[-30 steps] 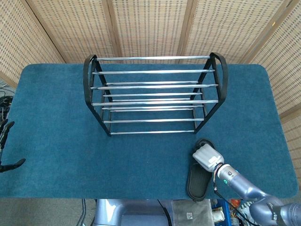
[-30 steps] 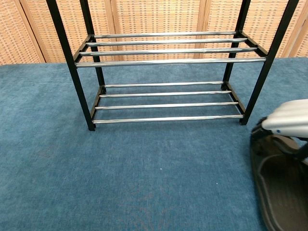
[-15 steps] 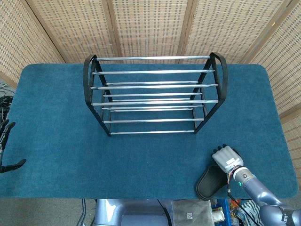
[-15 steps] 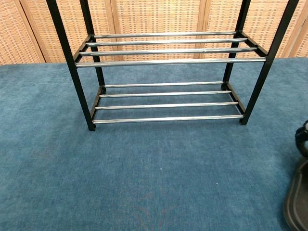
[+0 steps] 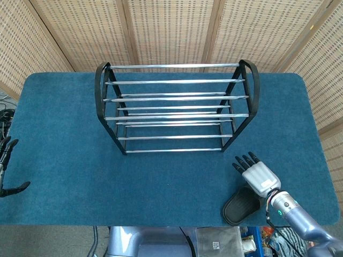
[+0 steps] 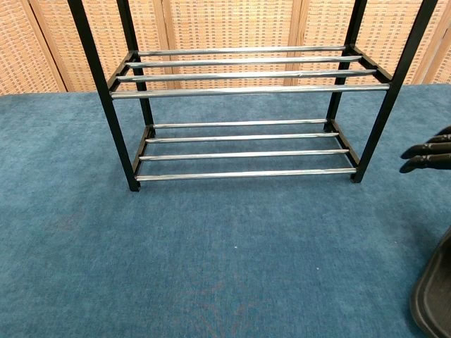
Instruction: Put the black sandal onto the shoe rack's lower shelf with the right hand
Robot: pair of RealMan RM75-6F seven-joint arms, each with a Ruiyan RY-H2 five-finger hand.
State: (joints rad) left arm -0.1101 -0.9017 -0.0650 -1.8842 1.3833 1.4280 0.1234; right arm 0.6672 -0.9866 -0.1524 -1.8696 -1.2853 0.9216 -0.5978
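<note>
The black sandal (image 5: pixel 240 206) lies on the blue table near the front right edge; in the chest view only its end (image 6: pixel 433 299) shows at the lower right corner. My right hand (image 5: pixel 255 172) hovers above the sandal's far end with its fingers spread and nothing in them; its dark fingertips (image 6: pixel 426 156) enter the chest view from the right edge. The black-framed shoe rack (image 5: pixel 177 107) with chrome bars stands at the table's middle back, and its lower shelf (image 6: pixel 243 148) is bare. My left hand (image 5: pixel 6 171) shows at the far left edge, off the table.
Blue carpet covers the table (image 5: pixel 64 139). Woven screen panels (image 5: pixel 171 27) stand behind the rack. The table's front edge runs just below the sandal.
My right hand let go of the sandal, rose and spread its fingers. The sandal was dragged right and toward the front edge and turned to lie aslant.
</note>
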